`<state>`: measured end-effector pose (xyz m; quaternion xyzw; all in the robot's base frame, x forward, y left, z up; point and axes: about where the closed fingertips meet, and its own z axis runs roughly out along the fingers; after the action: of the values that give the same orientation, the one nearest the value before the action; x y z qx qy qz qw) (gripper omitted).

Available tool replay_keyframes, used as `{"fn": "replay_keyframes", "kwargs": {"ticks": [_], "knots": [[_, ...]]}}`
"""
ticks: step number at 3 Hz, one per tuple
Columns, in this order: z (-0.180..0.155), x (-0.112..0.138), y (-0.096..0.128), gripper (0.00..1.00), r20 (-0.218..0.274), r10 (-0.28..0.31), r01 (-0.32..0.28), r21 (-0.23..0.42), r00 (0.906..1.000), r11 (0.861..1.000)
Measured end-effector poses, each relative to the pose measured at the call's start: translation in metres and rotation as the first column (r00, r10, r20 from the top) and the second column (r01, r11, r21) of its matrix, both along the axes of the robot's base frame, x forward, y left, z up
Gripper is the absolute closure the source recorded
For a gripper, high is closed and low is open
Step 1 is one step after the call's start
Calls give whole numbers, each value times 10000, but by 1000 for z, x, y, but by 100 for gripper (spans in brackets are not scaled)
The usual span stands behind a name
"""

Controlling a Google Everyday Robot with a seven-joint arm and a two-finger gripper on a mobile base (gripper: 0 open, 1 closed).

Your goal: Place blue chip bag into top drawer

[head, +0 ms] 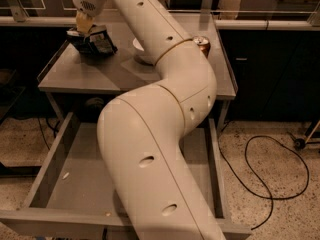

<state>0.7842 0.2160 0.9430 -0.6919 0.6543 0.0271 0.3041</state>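
The two-finger gripper (83, 24) is clamped on the top edge of a crinkled dark-blue foil chip bag (95, 42). The bag's long axis slants down-right beneath it. A wide grey metal top drawer (48, 168) lies open well below.

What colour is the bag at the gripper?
Blue chip bag: dark blue, white lettering, held by gripper over far-left table; camera view.

Dim warm light — jaws top-left

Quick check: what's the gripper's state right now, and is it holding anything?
Gripper: closed on the blue chip bag, over the far-left part of the table.
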Motion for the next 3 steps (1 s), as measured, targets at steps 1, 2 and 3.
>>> {"fn": "replay_keyframes", "kwargs": {"ticks": [1, 2, 3], "knots": [[18, -21, -3, 100, -194, -127, 127, -10, 9997, 9999], [36, -49, -11, 100, -395, -403, 407, 93, 9984, 9991], [33, -92, -21, 100, -647, -630, 627, -59, 9959, 9980]]}}
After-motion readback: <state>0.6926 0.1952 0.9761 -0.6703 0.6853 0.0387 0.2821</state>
